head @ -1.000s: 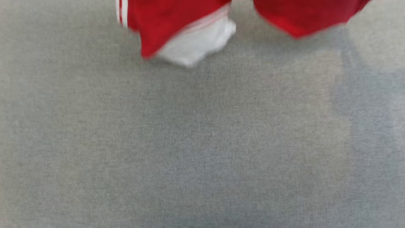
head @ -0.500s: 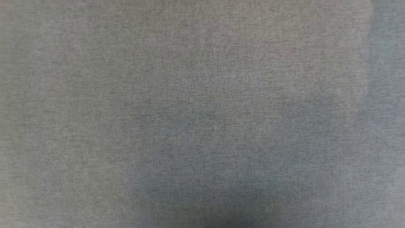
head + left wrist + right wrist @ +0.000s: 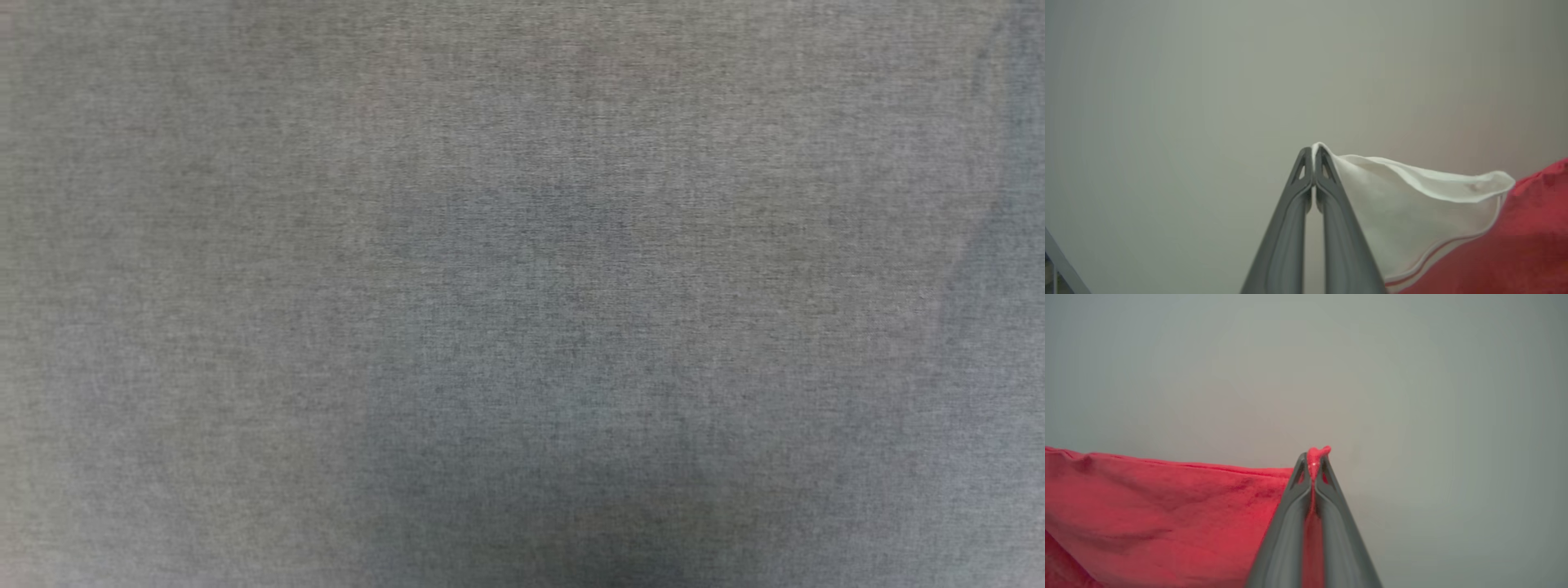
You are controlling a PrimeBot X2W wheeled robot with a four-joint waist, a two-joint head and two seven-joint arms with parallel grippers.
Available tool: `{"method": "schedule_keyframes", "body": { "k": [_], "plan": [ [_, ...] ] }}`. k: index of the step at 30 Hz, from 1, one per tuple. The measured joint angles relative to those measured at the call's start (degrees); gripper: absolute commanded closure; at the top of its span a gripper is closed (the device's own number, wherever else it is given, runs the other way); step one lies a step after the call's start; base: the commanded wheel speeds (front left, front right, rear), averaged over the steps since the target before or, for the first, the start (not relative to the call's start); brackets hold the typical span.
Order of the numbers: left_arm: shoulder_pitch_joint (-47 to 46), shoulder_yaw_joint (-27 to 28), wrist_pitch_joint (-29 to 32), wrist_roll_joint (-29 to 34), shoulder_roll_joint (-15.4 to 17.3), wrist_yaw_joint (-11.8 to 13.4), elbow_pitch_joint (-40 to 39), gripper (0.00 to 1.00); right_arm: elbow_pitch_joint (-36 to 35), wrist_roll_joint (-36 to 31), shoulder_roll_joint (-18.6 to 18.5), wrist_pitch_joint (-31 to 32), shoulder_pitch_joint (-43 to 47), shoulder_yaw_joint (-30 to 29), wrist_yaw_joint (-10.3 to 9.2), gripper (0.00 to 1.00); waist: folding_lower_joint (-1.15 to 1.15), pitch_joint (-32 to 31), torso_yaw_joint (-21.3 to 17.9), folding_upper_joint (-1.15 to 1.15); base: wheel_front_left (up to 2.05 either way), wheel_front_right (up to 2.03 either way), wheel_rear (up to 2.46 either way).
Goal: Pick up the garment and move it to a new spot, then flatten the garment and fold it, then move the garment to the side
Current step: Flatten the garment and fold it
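The grey cloth surface (image 3: 245, 245) spreads beneath me in the head view, plain but for a soft dark shadow (image 3: 531, 425) low in the middle. As far as I can judge, the garment (image 3: 1147, 514) is up off that surface, strung between my two grippers. Both wrist views show it against a pale, blurred backdrop.

From my right gripper (image 3: 1314, 456) the red body runs away to the left of the fingers. Its top edge sits just below the tips and the bulk sags beneath. From my left gripper (image 3: 1313, 151) the cloth runs away to the right of the fingers: first the white sleeve (image 3: 1412, 212), opened like a pocket, then its striped trim (image 3: 1433, 255), then red cloth beyond.

So the long axis lies gripper to gripper, and neither arm is nearer, since each has an end. I think laying it down turns on that line. Both arms would have to lower together and hold apart so the span lands without bunching.

Each arm reaches out with its fingers pointing at the bare backdrop, the cloth trailing inward toward the other arm. My left gripper is closed tight, tips together on the very hem of the sleeve. My right gripper is closed as well, with a small tuft of red cloth pinched between the tips and poking just past them.
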Motion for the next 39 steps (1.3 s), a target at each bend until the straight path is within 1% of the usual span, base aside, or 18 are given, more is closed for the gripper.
{"method": "schedule_keyframes", "body": {
  "k": [4,7,9,12,20,23,27,30,35,39],
  "plan": [
    [9.14,0.33,0.01,-0.05,-1.22,-0.21,-4.0,1.0,-0.45,2.24,-0.41,-1.04,5.65,2.69,0.0,1.0,0.0,-0.85,0.54,0.0,0.0,0.0,0.0],
    [15.57,1.19,0.0,-0.67,-2.72,-0.3,-6.86,1.0,-1.29,3.98,-1.13,-1.54,10.0,3.65,0.0,1.0,0.0,-2.06,0.8,0.0,0.0,0.0,0.0],
    [20.37,0.6,0.0,-0.77,-3.52,-0.56,-7.94,1.0,-1.92,4.98,-1.62,-1.81,13.65,4.45,0.0,1.0,0.0,-3.21,0.94,0.0,0.0,0.0,0.0],
    [26.76,-2.12,0.0,-0.8,-3.66,-1.24,-8.1,1.0,-3.0,6.3,-2.03,-1.97,19.08,5.63,0.0,1.0,-0.01,-5.08,1.0,0.0,0.0,0.0,0.0],
    [42.5,-5.04,0.01,-4.23,-3.33,-1.59,-8.64,1.0,-5.2,9.49,-1.63,-2.04,34.37,7.62,0.0,1.0,-0.01,-11.49,0.83,0.0,0.0,0.0,0.0],
    [49.57,-5.8,0.08,-5.47,-2.67,-1.58,-8.7,1.0,-5.53,11.12,-1.63,-2.04,40.03,8.83,0.0,1.0,-0.02,-14.43,0.78,0.0,0.0,0.0,0.0],
    [56.72,-6.11,0.44,-7.5,-1.55,-1.43,-8.83,1.0,-5.78,14.46,-2.2,-1.94,45.7,11.5,0.0,1.0,-0.02,-17.96,0.82,0.0,0.0,0.0,0.0],
    [61.6,-5.77,1.1,-9.02,0.33,-1.01,-9.37,1.0,-5.57,16.19,-3.38,-1.93,48.94,13.39,0.0,1.0,-0.02,-20.68,0.95,0.0,0.0,0.0,0.0],
    [68.54,-6.11,1.65,-10.94,3.38,-1.01,-12.01,1.0,-4.42,20.01,-4.32,-1.94,53.39,13.96,0.0,1.0,-0.02,-24.81,1.33,0.0,0.0,0.0,0.0],
    [72.97,-6.69,2.29,-11.62,4.95,-1.01,-14.3,1.0,-3.27,22.75,-4.7,-1.87,57.04,14.77,0.0,1.0,-0.02,-27.78,1.8,0.0,0.0,0.0,0.0]
  ]
}}
